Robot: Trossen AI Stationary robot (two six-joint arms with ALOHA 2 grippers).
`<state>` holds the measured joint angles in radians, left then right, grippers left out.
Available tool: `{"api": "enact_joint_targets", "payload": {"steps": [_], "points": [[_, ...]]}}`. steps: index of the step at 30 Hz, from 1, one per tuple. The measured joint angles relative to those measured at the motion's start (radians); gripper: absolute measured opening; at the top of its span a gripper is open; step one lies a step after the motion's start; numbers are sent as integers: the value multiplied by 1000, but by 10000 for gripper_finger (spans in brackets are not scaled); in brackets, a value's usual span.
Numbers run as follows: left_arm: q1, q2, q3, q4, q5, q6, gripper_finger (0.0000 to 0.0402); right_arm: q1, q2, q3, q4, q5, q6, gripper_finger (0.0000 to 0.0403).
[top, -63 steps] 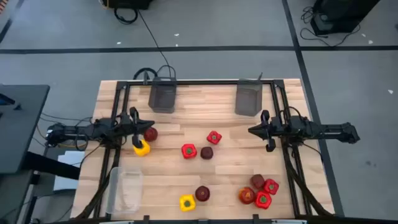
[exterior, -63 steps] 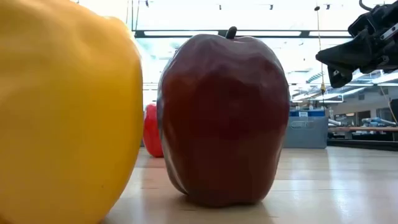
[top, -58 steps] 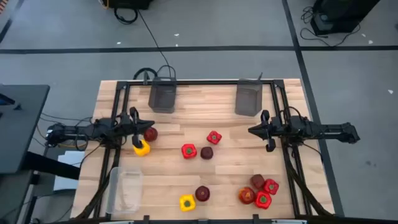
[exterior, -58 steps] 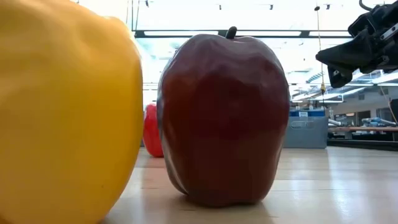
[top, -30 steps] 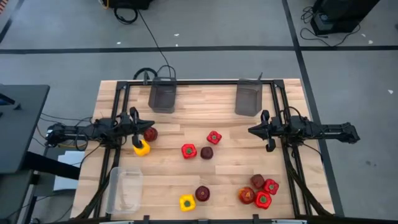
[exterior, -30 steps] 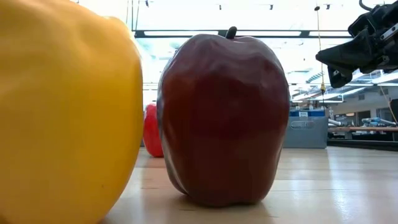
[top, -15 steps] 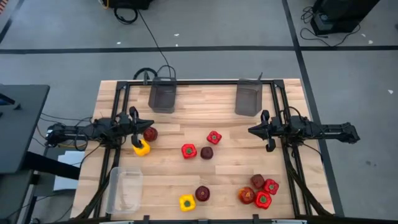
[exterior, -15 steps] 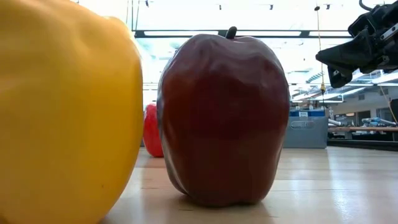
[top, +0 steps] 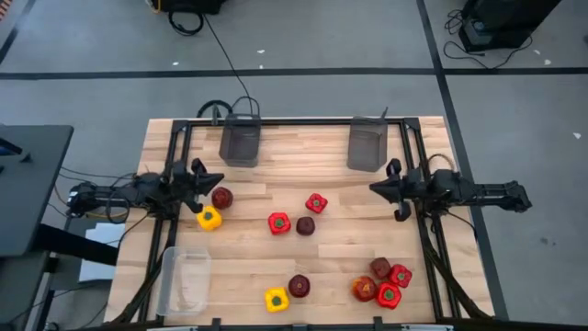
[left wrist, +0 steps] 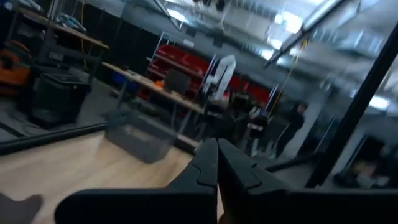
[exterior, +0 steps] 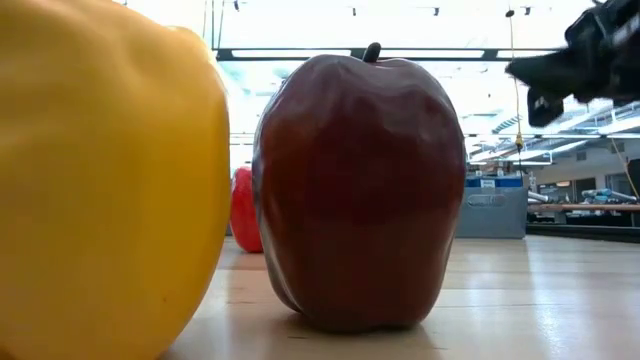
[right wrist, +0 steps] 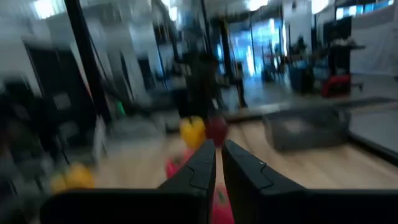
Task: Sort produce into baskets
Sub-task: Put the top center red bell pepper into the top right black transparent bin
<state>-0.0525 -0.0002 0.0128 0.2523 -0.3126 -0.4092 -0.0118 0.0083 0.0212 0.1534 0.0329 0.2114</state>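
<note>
The produce lies loose on the wooden table (top: 349, 244). A maroon fruit (top: 221, 197) and a yellow pepper (top: 209, 218) lie just before my left gripper (top: 219, 180), which is shut and empty above the table's left side. Red peppers (top: 278, 222) (top: 316, 203) and a maroon fruit (top: 305, 225) lie mid-table. My right gripper (top: 372, 189) is slightly open and empty above the right side. It also shows high up in the low view (exterior: 530, 75). Two dark grey bins (top: 241, 143) (top: 366, 145) stand at the far edge. The clear tub (top: 186, 280) stands near left.
A yellow pepper (top: 276, 299) and a maroon fruit (top: 299, 286) lie at the near edge and fill the low view (exterior: 100, 180) (exterior: 360, 190). A cluster of red peppers and a maroon fruit (top: 384, 283) lies near right. Black frame rails (top: 179, 165) run along the sides.
My right gripper has risen a little and drawn slightly toward the far edge. My left gripper has risen a little. The left stays shut and the right slightly open, both empty. The produce has not moved.
</note>
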Motion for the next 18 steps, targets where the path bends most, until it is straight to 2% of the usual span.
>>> {"api": "enact_joint_targets", "payload": {"steps": [3, 6, 9, 11, 15, 18], "points": [[0, 0, 0, 90, -20, -20, 6, -1, -1, 0, 154, 42, 53, 43], [0, 0, 0, 211, -23, -25, 6, -1, 0, 0, 282, 140, 131, 43], [0, 0, 1, 326, -12, -82, 6, -4, -1, 0, 342, 342, 425, 43], [0, 4, 3, 390, -53, -92, 6, -11, 1, 0, 327, 477, 561, 43], [0, 21, 4, 356, -104, -128, 6, -22, 11, 1, 299, 553, 547, 43], [0, 92, 2, 313, -173, -191, 6, -25, 39, 25, 286, 582, 572, 43]]}}
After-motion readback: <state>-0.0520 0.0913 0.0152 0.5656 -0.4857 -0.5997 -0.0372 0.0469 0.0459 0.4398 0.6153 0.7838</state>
